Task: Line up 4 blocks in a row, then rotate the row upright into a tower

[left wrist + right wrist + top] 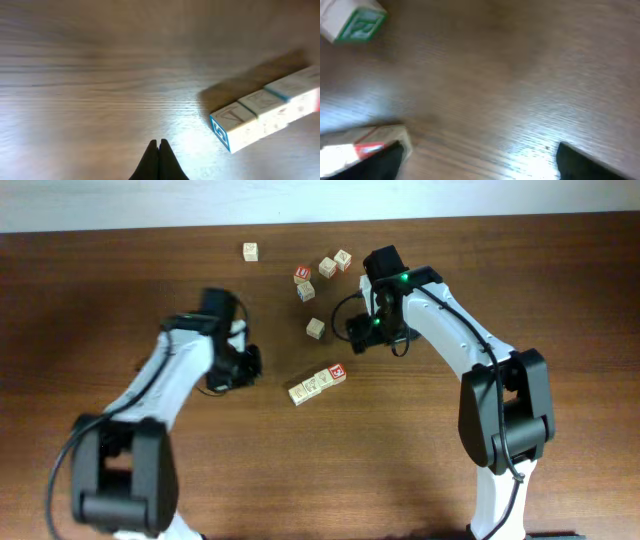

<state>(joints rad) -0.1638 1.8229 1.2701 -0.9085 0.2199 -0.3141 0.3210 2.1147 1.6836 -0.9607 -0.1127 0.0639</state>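
On the tabletop (560, 300), a block (365, 142) sits just outside our right pincer (477, 150), maybe touching one finger. That pincer is spread wide; our left pincer (159, 150) is closed.

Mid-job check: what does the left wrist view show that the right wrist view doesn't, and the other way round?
Left wrist only: the near part of a row of blocks lying end to end at the right, its near end face framed in blue, and the left end effector shut, tips together. Right wrist only: a green-framed block at upper left, and the right end effector open with nothing between its fingers. Both: the brown wooden table and the row's red-marked end block.
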